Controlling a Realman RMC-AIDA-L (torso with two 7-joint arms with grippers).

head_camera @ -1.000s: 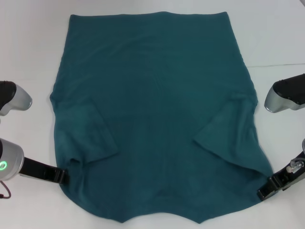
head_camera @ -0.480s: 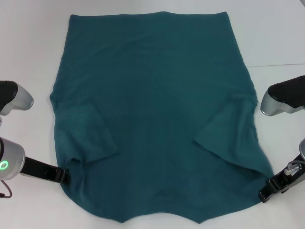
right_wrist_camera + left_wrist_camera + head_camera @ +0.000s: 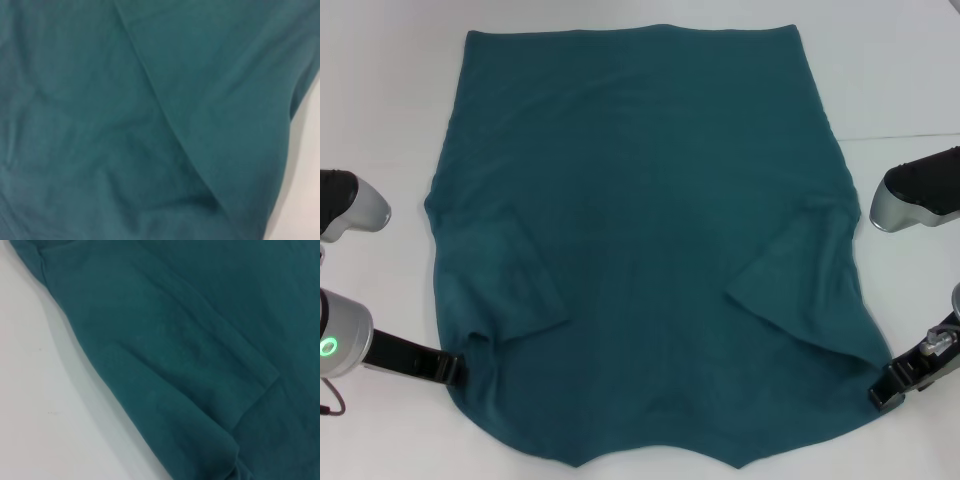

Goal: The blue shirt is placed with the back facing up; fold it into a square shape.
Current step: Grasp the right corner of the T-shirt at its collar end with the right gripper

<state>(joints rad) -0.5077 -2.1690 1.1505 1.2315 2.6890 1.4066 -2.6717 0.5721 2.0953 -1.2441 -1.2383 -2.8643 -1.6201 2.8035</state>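
The left tool (image 3: 455,368) is low on the left, at the near left corner of the blue shirt (image 3: 640,230). Its black tip touches the cloth edge there, and it is closed on the cloth. The shirt lies flat in the middle of the white counter (image 3: 380,110), plain side up. Both short sleeves are folded in over the body, one on each side. The left wrist view shows the folded left sleeve (image 3: 175,370) lying on the shirt. The right tool (image 3: 886,392) is low on the right, at the near right corner of the shirt. You cannot tell if it is open or closed.
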